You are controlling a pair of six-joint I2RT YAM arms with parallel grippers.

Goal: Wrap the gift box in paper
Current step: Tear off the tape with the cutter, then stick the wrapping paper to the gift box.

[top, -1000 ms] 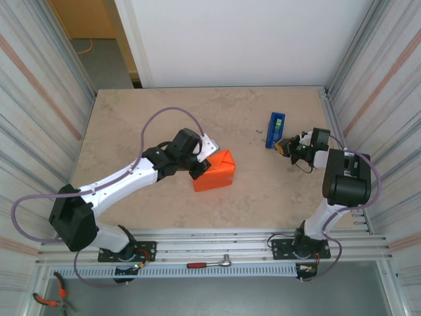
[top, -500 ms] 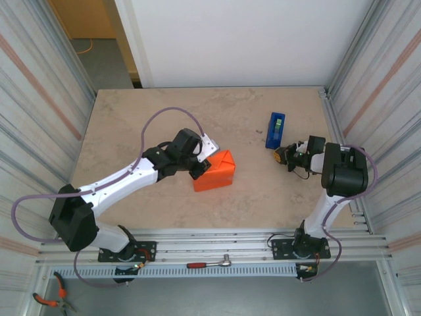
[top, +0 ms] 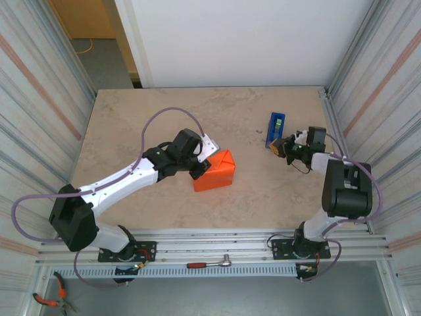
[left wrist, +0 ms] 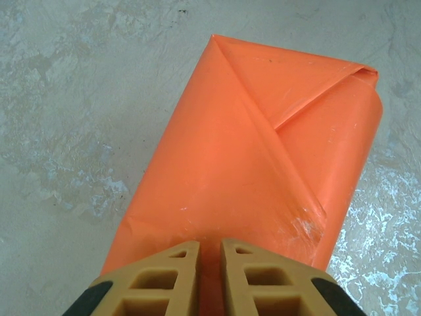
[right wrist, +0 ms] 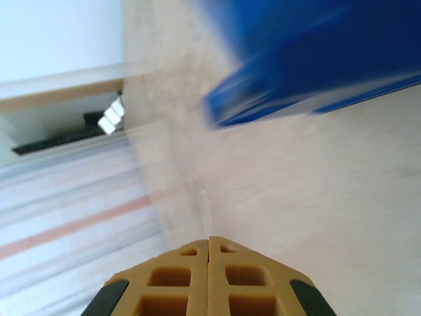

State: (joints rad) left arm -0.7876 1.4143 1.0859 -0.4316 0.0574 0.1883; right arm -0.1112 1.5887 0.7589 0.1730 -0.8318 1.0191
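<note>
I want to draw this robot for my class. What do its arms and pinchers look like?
The left arm and right arm are both white tubes with chunky black joints. A thin purple cable loops along each one. The left gripper and right gripper have tan fingers full of little square holes, with black at the base.

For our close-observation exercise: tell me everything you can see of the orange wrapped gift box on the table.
The gift box is wrapped in the paper, thin, glossy, bright orange, unprinted. A diagonal fold crosses its top to a triangular flap at the far end; one near corner is crinkled. It lies flat on the beige marbled table, near its middle. The left gripper sits over its near end, nearly closed; whether it pinches paper is unclear.
</note>
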